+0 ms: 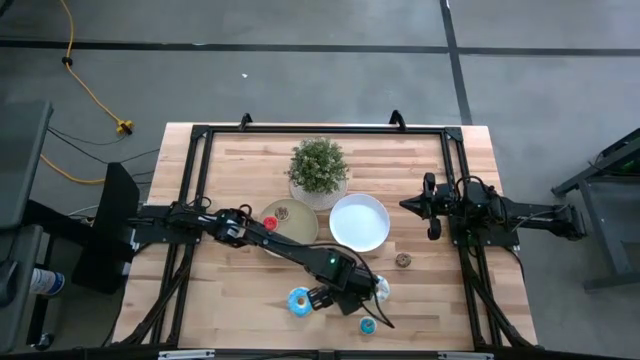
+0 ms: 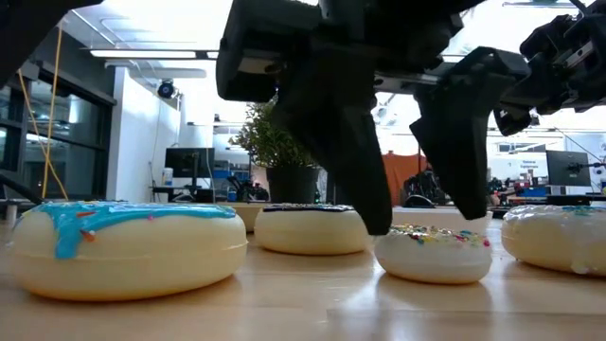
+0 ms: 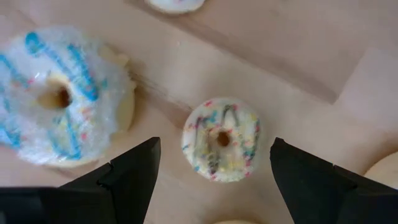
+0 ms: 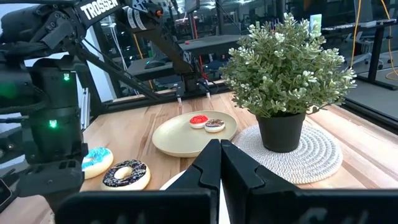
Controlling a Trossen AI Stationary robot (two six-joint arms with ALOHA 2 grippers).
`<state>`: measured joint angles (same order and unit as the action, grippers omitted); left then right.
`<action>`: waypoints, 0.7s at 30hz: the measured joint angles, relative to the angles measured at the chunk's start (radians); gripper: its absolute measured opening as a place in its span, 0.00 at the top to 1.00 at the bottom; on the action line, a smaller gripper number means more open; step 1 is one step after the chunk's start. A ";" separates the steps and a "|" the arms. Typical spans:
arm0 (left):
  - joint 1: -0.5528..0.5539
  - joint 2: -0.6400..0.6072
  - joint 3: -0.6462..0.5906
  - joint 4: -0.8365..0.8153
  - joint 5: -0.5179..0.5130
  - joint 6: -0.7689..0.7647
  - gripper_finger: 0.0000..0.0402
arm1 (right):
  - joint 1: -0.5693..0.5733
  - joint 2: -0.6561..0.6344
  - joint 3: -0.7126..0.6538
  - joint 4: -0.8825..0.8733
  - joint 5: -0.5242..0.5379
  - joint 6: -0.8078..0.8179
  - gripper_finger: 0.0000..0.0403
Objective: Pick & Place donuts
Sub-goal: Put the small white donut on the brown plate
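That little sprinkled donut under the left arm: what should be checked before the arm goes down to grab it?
1. Left tool open: ok, fingers spread wide.
2. Sprinkled donut centred between the fingers: ok.
3. Fingers clear of the big blue-iced donut: ok, but it lies close to one finger.
4. Tool low enough to close: not yet, fingertips only about level with the donut's top.
5. Room on the tan plate: ok, only two small donuts on it.
6. Right tool out of the way: ok, shut near the table's right side.
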<state>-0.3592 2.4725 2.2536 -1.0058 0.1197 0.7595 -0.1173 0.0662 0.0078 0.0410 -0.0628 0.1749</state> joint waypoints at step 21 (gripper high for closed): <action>0.011 0.012 -0.006 0.020 0.037 0.020 0.27 | 0.000 0.000 0.000 0.000 0.000 0.000 1.00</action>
<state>-0.3482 2.4844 2.2478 -0.9859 0.1570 0.7792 -0.1173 0.0662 0.0082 0.0406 -0.0628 0.1746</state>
